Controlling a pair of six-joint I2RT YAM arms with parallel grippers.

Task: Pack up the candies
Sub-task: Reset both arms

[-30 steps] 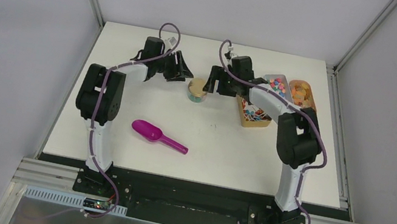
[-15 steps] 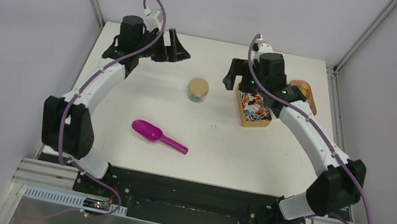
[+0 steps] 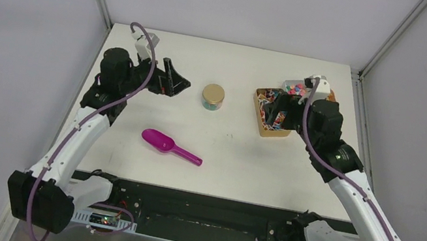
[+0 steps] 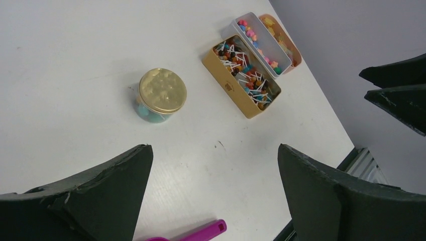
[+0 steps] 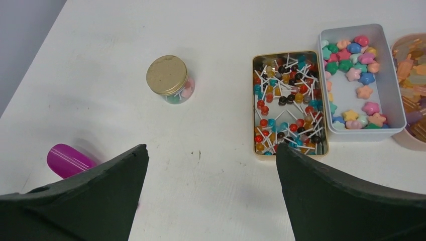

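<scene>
Bright star-shaped candies (image 5: 353, 74) lie in a grey tray (image 5: 345, 98) at the back right. More candies show through a small clear jar (image 3: 213, 96) with a gold lid (image 5: 166, 74) on it, standing mid-table. A purple scoop (image 3: 170, 146) lies in front of the jar. My left gripper (image 3: 173, 80) hangs open above the table left of the jar, nothing between its fingers. My right gripper (image 3: 278, 113) hangs open over the gold tin, right of the jar, also empty.
A gold tin (image 5: 289, 103) of lollipops sits next to the grey tray, and an orange container (image 5: 412, 85) stands right of that. The scoop's handle (image 4: 206, 232) points toward the near right. The table's right edge runs close to the containers.
Both arms have pulled back from either side of the jar and risen. Both grippers opened wider. The jar and scoop have not moved.
</scene>
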